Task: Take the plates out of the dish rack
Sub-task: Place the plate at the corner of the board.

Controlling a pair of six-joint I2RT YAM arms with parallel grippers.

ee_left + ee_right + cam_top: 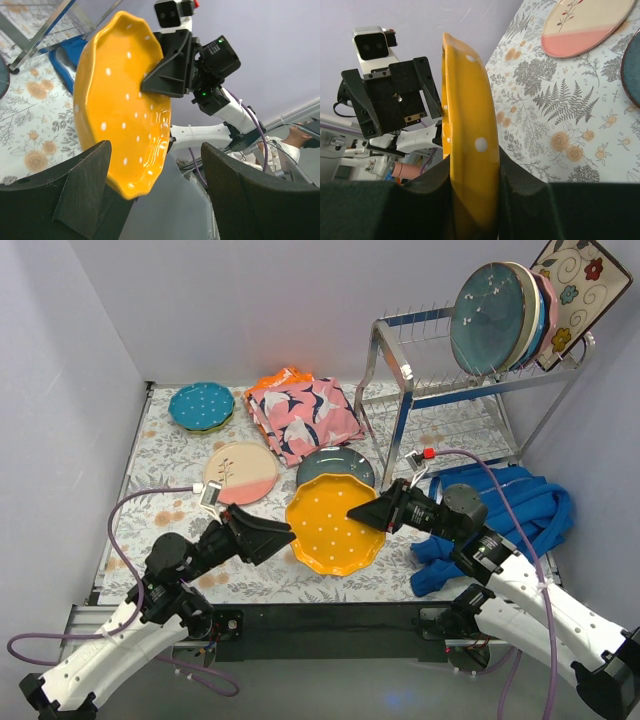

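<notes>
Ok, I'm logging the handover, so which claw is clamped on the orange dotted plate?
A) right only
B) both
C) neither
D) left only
A: in the right wrist view the right claw pinches both faces of the orange dotted plate at its rim, while the left claw stands wide open.

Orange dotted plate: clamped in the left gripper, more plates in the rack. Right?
No: the right wrist view shows the right gripper clamped on the orange dotted plate; the left gripper is open. The dish rack does hold plates.
</notes>
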